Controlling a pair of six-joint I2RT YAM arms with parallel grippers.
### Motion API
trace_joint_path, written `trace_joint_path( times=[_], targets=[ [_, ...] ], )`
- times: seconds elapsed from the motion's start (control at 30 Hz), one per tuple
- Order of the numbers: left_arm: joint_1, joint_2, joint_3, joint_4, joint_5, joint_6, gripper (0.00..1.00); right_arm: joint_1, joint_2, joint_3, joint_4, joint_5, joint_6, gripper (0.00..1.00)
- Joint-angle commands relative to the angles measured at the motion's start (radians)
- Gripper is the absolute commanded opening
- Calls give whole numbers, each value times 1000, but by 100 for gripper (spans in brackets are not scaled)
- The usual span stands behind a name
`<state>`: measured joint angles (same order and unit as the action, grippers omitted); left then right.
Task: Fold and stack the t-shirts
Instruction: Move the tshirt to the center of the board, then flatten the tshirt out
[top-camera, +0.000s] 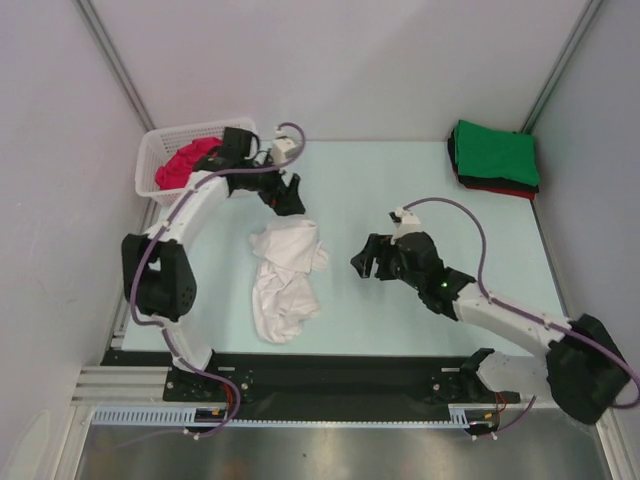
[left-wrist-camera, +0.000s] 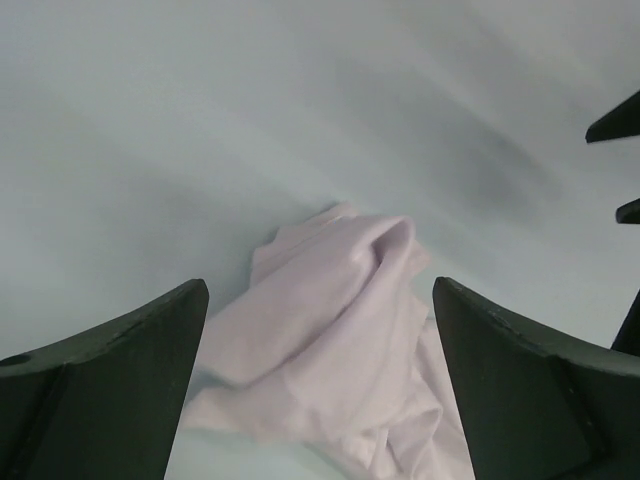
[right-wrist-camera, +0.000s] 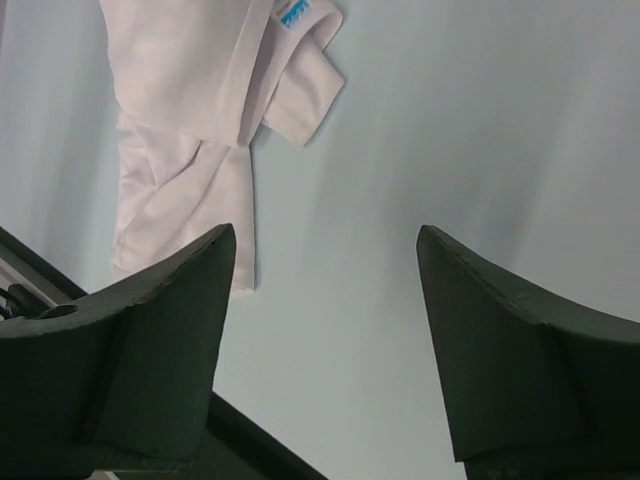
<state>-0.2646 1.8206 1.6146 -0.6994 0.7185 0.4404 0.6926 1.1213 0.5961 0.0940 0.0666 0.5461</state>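
Two grippers are seen above the pale table (top-camera: 400, 190), each with its jaws spread wide and nothing held between them. The left gripper (top-camera: 290, 195) is placed left of centre in the top view, just beyond the upper edge of the white t-shirt (top-camera: 285, 280), which is bunched in a loose, crumpled heap at the centre left of the table. In the left wrist view the rumpled cloth is framed between the two dark fingers (left-wrist-camera: 110, 380) and is touched by neither. The right gripper (top-camera: 365, 265) is held just to the right of the shirt, near it but apart. In the right wrist view the cloth is seen at the upper left, with a small blue label (right-wrist-camera: 293, 14) at its edge. A folded green t-shirt (top-camera: 495, 152) is stacked on a red t-shirt (top-camera: 495, 188) in the upper right corner. A magenta-red t-shirt (top-camera: 185, 163) is bundled inside the white lattice basket (top-camera: 150, 185) at the upper left
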Motion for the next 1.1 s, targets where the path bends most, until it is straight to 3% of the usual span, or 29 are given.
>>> trace_joint_path(
  times=[0.0, 0.07, 0.3, 0.47, 0.6, 0.7, 0.73, 0.8, 1.03, 1.07],
  targets=[
    [155, -191, -100, 89, -6, -147, 100, 42, 166, 105, 122, -42, 6, 76],
    [240, -251, -198, 77, -34, -151, 100, 65, 254, 177, 165, -92, -15, 68],
    [384, -475, -472, 34, -123, -39, 100, 81, 618, 431, 207, -264, -64, 68],
    [435, -584, -565, 12, -140, -12, 100, 70, 796, 557, 179, -387, -52, 53],
    [436, -610, -576, -8, -125, 0, 100, 67, 833, 607, 150, -412, -37, 44],
    [435, -610, -573, -22, -119, 3, 100, 67, 833, 605, 148, -396, -41, 25],
    [435, -607, -572, -23, -117, 3, 100, 65, 831, 602, 142, -381, -51, 13],
    [435, -607, -571, -35, -108, 6, 100, 59, 822, 599, 128, -357, -61, 2],
    [410, -592, -568, -129, -57, 70, 99, -28, 727, 472, 151, -264, -14, 0],
    [404, -598, -579, -133, -59, 75, 100, -31, 727, 464, 156, -283, -12, 6]
  ],
)
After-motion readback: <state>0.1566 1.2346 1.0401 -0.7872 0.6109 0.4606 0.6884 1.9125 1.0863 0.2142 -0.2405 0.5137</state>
